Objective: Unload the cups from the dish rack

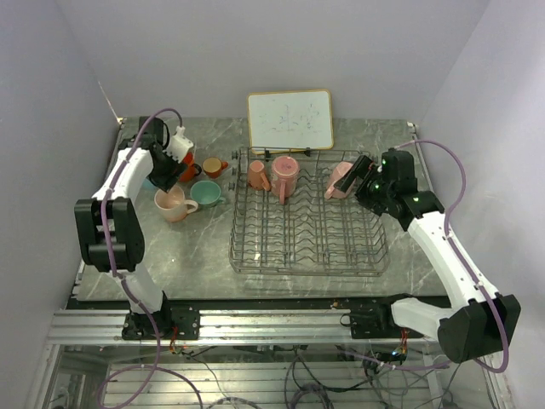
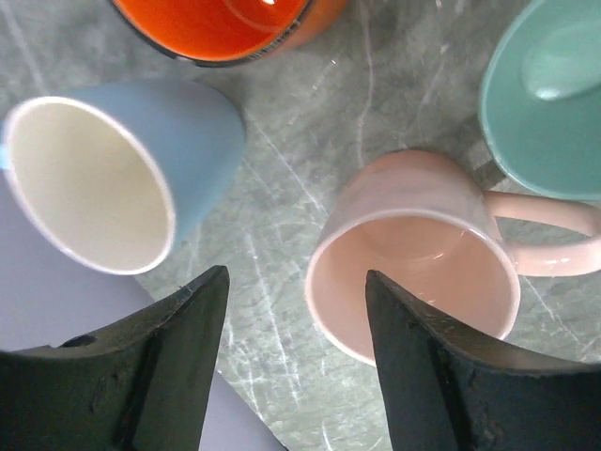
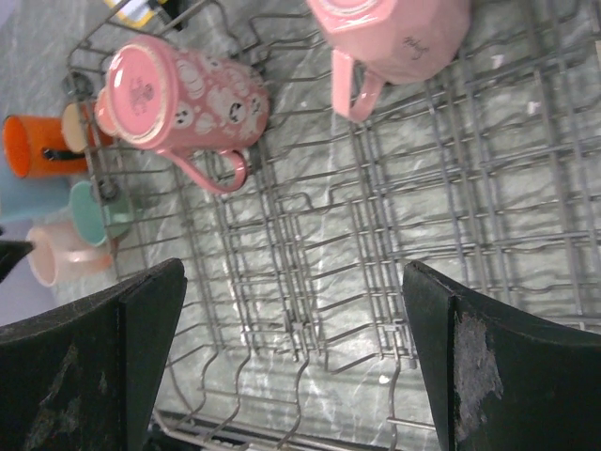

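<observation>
The dark wire dish rack (image 1: pixel 306 223) fills the table's middle. Three pink cups stand along its back row: one at the left (image 1: pixel 258 175), one beside it (image 1: pixel 284 176), one at the right (image 1: pixel 339 183). My right gripper (image 1: pixel 347 177) hovers open just by that right cup; its view shows the rack (image 3: pixel 376 235), a patterned pink cup (image 3: pixel 183 99) and a plain pink one (image 3: pixel 394 38). My left gripper (image 1: pixel 174 166) is open and empty above unloaded cups: light blue (image 2: pixel 113 169), peach (image 2: pixel 423 244), mint (image 2: pixel 549 94), orange (image 2: pixel 225 23).
A small orange cup (image 1: pixel 214 167), the mint cup (image 1: pixel 204 192) and the peach cup (image 1: pixel 174 204) stand on the table left of the rack. A white framed board (image 1: pixel 290 120) leans on the back wall. Side walls close in both table ends.
</observation>
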